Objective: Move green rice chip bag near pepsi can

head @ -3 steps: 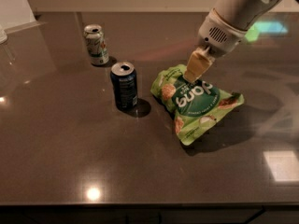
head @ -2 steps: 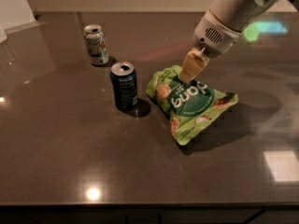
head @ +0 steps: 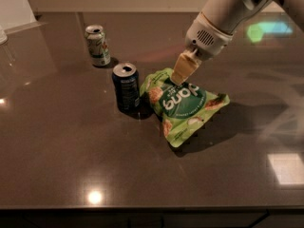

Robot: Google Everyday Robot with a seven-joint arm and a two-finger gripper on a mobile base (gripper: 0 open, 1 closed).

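The green rice chip bag (head: 183,106) lies on the dark countertop, its left edge close beside the pepsi can (head: 126,88), which stands upright just to its left. My gripper (head: 182,75) reaches down from the upper right, its tan fingers (head: 185,67) opening at the bag's top edge. The white arm runs off the frame's top right.
A pale silver-and-green can (head: 97,45) stands upright behind and left of the pepsi can. The countertop's (head: 71,151) front edge runs along the bottom of the view. A white object sits at the far left back corner.
The gripper has dragged the green bag left, and the bag's left edge now sits closer beside the pepsi can. The cans have not moved.
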